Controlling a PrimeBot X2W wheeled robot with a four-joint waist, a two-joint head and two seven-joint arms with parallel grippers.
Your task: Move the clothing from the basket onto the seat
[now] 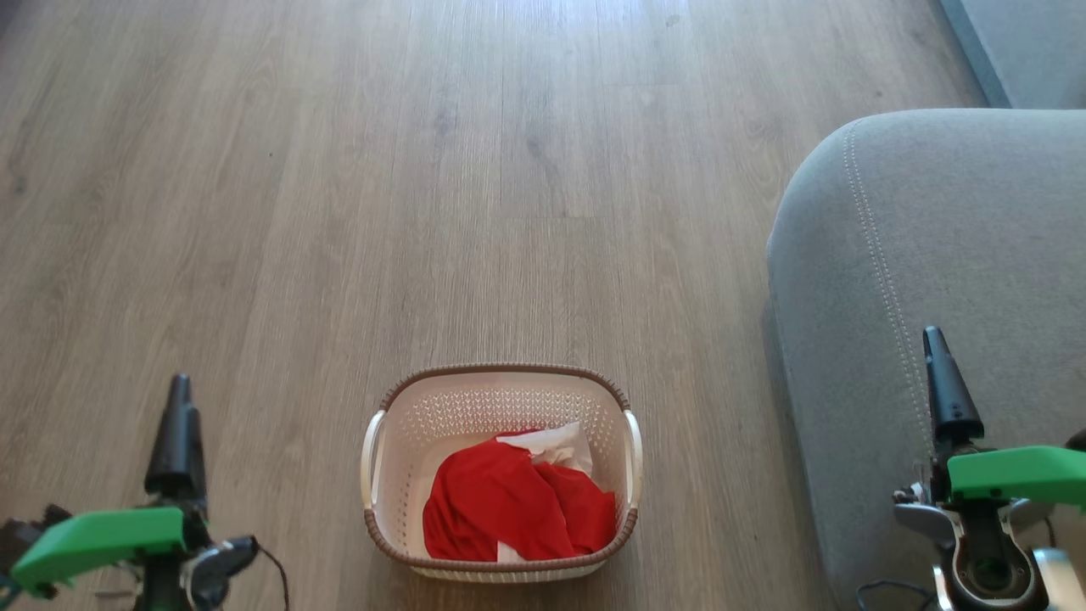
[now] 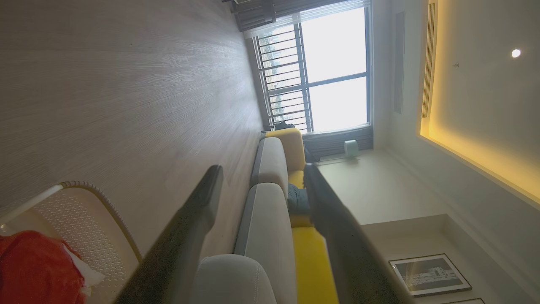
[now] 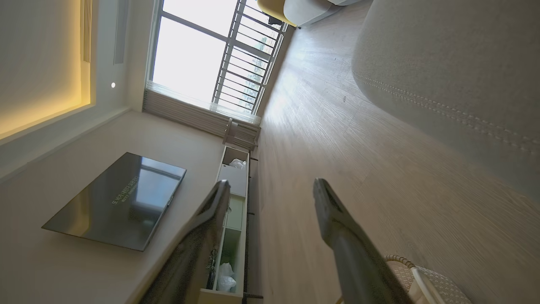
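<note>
The left gripper (image 1: 178, 407) stands at the near left and the right gripper (image 1: 937, 356) at the near right, each rising from a green housing (image 1: 102, 535) with its dark fingers pointing to the far side. In the left wrist view the two fingers (image 2: 198, 202) are spread wide with nothing between them. In the right wrist view the fingers (image 3: 211, 211) are likewise parted and bare. The right gripper sits in front of the near left part of the seat, and the left one is over open floor well left of the basket.

The pale wood-plank floor (image 1: 509, 170) runs from near to far. The seat (image 1: 976, 238), grey with a rounded corner and a line of pale stitching, lies along the right, its side dropping to the floor. Beyond it, the left wrist view shows more grey and yellow sofa sections (image 2: 270, 164) leading to a tall window (image 2: 333, 71) with railings. A dark screen (image 3: 116, 200) hangs on the wall across the room above a low open cabinet (image 3: 232, 219).

The basket (image 1: 501, 371) stands on the floor at near centre, with a strip of bare planks between it and the seat. The clothing (image 1: 501, 501), bright red with a white piece at its far edge, lies bunched in the basket's near right part. A framed picture (image 2: 430, 274) hangs above the sofa.
</note>
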